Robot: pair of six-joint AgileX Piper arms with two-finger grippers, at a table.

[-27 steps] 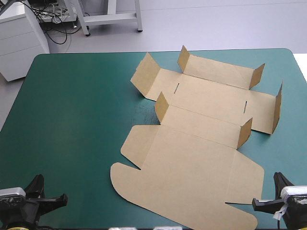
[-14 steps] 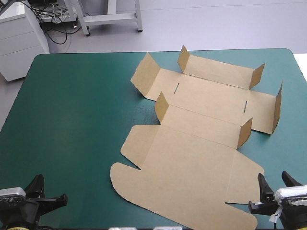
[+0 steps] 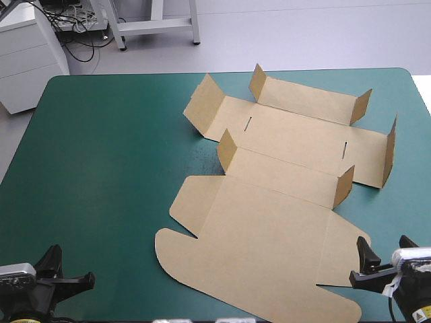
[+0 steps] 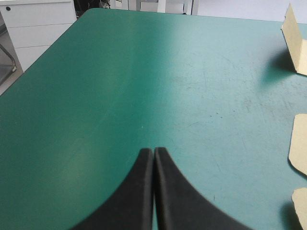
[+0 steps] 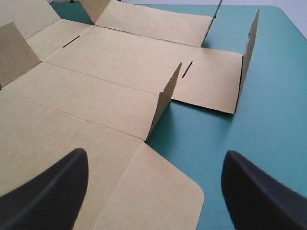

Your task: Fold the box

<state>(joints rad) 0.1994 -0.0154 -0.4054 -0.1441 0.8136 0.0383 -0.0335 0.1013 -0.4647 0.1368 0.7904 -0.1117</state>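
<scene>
The brown box [image 3: 283, 175] lies as a cut sheet across the middle and right of the teal-green table, its small side flaps standing up and its wide lid panel flat toward the near edge. My right gripper [image 3: 385, 259] hovers open at the near right corner, by the lid's rounded side flap [image 5: 158, 191]; nothing is between its fingers [image 5: 48, 191]. In the right wrist view the box [image 5: 110, 72] stretches ahead of the gripper [image 5: 153, 187]. My left gripper [image 3: 67, 274] sits shut at the near left corner, well apart from the box [image 4: 300, 143]; its tips [image 4: 153, 158] meet over bare cover.
The left half of the table [image 3: 94, 161] is bare teal-green cover. A white cabinet [image 3: 27, 54] and a metal stand's legs [image 3: 155, 27] stand beyond the far left edge.
My right gripper has opened from shut to wide apart and shifted slightly toward the box's near right corner. The left gripper and the box have not moved.
</scene>
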